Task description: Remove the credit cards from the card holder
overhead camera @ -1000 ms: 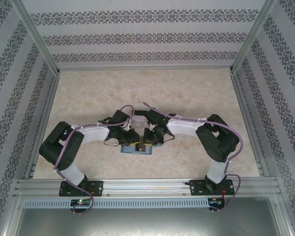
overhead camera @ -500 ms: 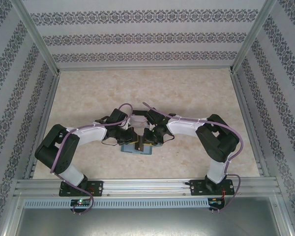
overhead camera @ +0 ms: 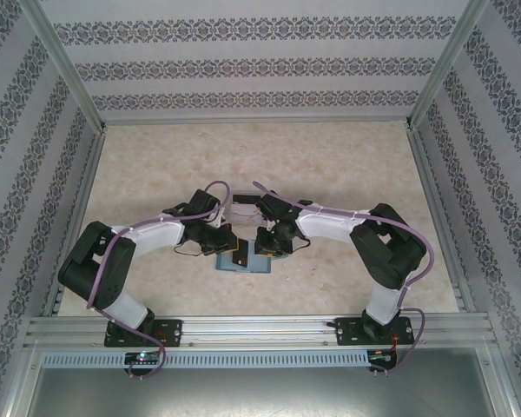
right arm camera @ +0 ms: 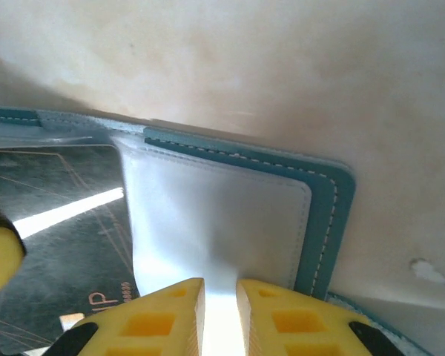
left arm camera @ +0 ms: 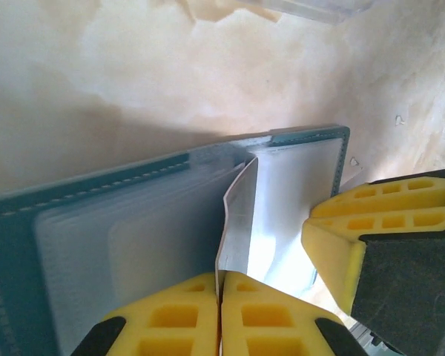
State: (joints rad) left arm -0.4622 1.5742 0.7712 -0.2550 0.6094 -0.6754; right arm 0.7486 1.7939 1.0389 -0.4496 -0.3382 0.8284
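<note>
The teal card holder (overhead camera: 244,263) lies open on the table between my two grippers. In the left wrist view its grey-blue inner panels (left arm camera: 126,245) face up, and my left gripper (left arm camera: 220,285) is shut on a black credit card that stands up near the fold. In the right wrist view my right gripper (right arm camera: 219,297) hangs over the right-hand pocket (right arm camera: 222,215) of the card holder (right arm camera: 326,215), its jaws a narrow gap apart, with the pale pocket showing between them. The black credit card (right arm camera: 52,215) has gold lettering.
A clear plastic tray (overhead camera: 244,205) sits just beyond the grippers on the marbled table (overhead camera: 269,156). My right gripper's yellow fingers (left arm camera: 378,222) crowd close to the left gripper. Patterned walls and metal rails enclose the workspace.
The left gripper has closed onto the black credit card while its elbow swung down and left. The right gripper's jaws have parted a little. The card holder has shifted slightly to the right.
</note>
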